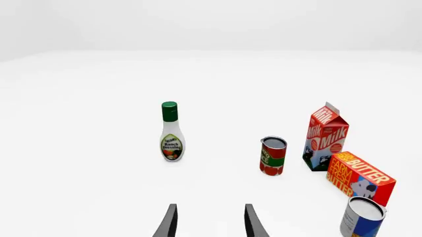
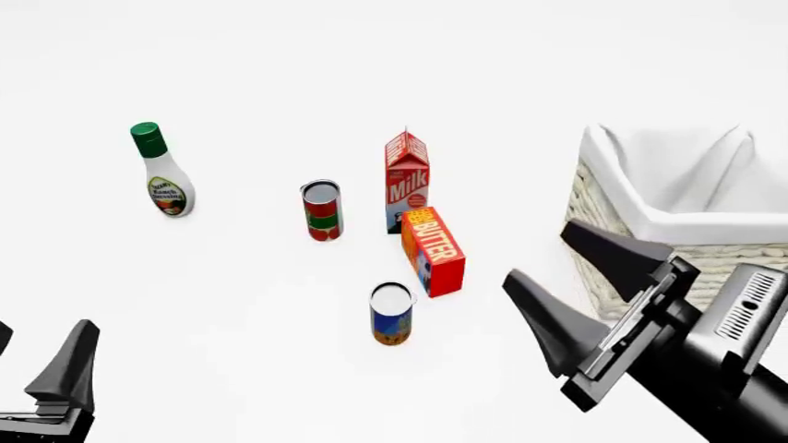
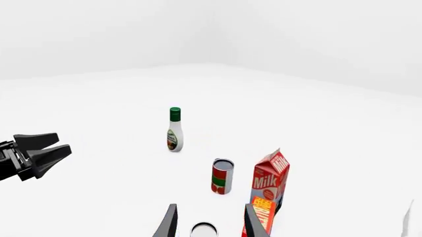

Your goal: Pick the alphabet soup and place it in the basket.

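Alphabet soup [image 2: 391,314] stands upright, axis vert., top up; both pincers agape, w/ nothing held.

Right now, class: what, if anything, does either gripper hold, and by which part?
Nothing is held. The left gripper and right gripper are both open and empty; the alphabet soup stands untouched on the table.

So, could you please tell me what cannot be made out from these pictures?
- Front view: the basket is cut off by the right edge; the right gripper covers its near corner.
- Front view: the left gripper is cut by the bottom-left corner, though its jaws show open in its wrist view.
- Right wrist view: the alphabet soup shows only its top.
- Ranch dressing bottle: small print unreadable.
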You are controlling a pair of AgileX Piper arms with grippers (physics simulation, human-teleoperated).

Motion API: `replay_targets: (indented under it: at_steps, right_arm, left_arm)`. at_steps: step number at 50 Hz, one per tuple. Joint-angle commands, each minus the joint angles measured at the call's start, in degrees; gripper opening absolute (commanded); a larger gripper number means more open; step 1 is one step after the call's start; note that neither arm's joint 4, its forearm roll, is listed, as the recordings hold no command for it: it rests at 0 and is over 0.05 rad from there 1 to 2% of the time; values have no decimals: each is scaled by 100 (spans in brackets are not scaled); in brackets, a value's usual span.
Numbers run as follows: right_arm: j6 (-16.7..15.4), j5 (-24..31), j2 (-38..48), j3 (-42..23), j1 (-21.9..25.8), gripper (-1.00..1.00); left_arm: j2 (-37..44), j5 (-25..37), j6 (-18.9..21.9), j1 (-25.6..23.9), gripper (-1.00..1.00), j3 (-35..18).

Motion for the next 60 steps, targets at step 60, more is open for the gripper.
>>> replay_targets:
  at_steps: [60]
  right_arm:
    - [565, -2362, 2607, 278, 27, 100]
  left_arm:
    - [0, 0, 0, 0, 100, 0]
